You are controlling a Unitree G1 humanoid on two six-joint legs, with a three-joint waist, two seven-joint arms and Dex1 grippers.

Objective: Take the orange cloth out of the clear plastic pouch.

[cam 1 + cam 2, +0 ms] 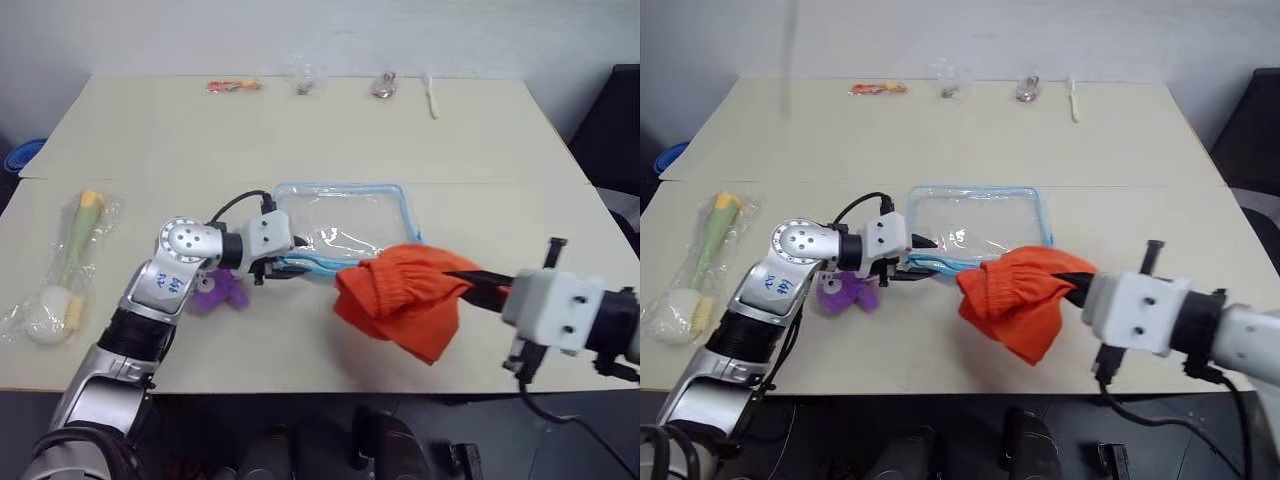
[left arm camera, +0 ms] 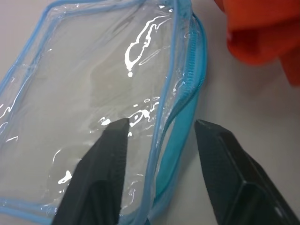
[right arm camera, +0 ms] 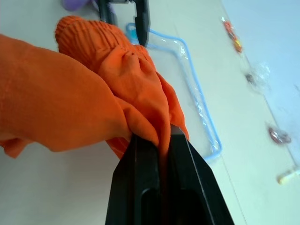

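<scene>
Cloth [image 1: 400, 300]: clear of pouch [image 1: 340, 225], pinched in your right gripper [image 3: 161, 140]. Lift it farther away. Left gripper [image 2: 159, 140]: fingers spread astride pouch's zipper edge; don't snag it.

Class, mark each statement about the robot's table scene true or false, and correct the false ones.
1. The orange cloth is pinched in the right gripper. True.
2. The cloth lies inside the clear plastic pouch. False: it hangs outside the pouch, in front of its near right corner.
3. The left gripper is clamped shut on the pouch's zipper edge. False: its fingers stand apart, either side of the blue edge.
4. A purple plush toy lies beside the left arm. True.
5. A white brush lies near the table's far edge. True.
6. The pouch holds a second cloth. False: it looks empty.
</scene>
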